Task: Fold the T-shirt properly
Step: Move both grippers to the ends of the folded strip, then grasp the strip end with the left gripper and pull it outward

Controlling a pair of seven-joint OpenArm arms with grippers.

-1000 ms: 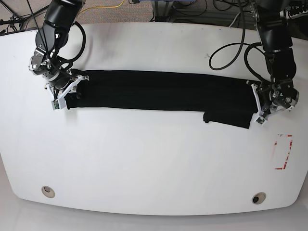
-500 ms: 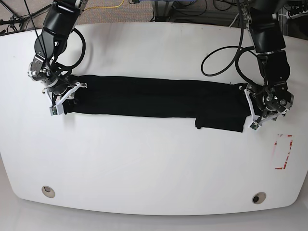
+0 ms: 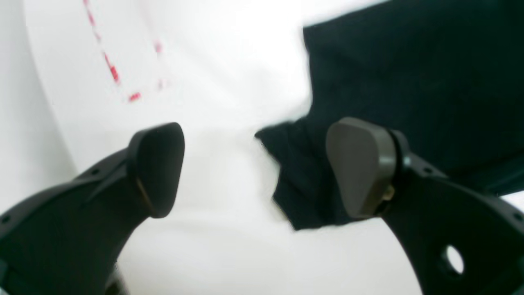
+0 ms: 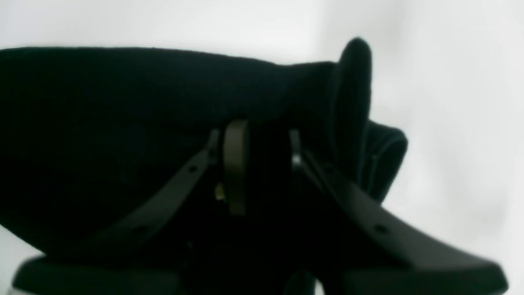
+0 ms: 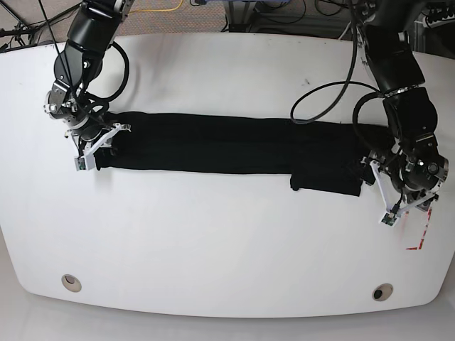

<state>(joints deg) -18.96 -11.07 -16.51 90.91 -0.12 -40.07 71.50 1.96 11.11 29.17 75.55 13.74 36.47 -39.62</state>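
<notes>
The T-shirt point(image 5: 227, 145) lies as a long black folded strip across the white table point(image 5: 213, 241); no print shows. My right gripper point(image 5: 89, 151) is at the strip's left end in the base view. In the right wrist view my right gripper point(image 4: 264, 164) is shut on a bunched black fold of the T-shirt point(image 4: 123, 123). My left gripper point(image 5: 398, 209) hovers just off the strip's right end. Its fingers point(image 3: 157, 168) stand wide apart, open and holding nothing. A loose corner of the T-shirt point(image 3: 409, 82) lies flat beside the right-hand finger.
A dashed red tape mark point(image 5: 419, 238) sits on the table right of my left gripper, and the red tape mark point(image 3: 114, 73) shows again in the left wrist view. Two round holes point(image 5: 70, 283) point(image 5: 382, 292) lie near the front edge. Cables run behind the table.
My left gripper has opened, let go of the shirt's right end and drawn away toward the front right. The strip, still held by the right gripper, has slid slightly left.
</notes>
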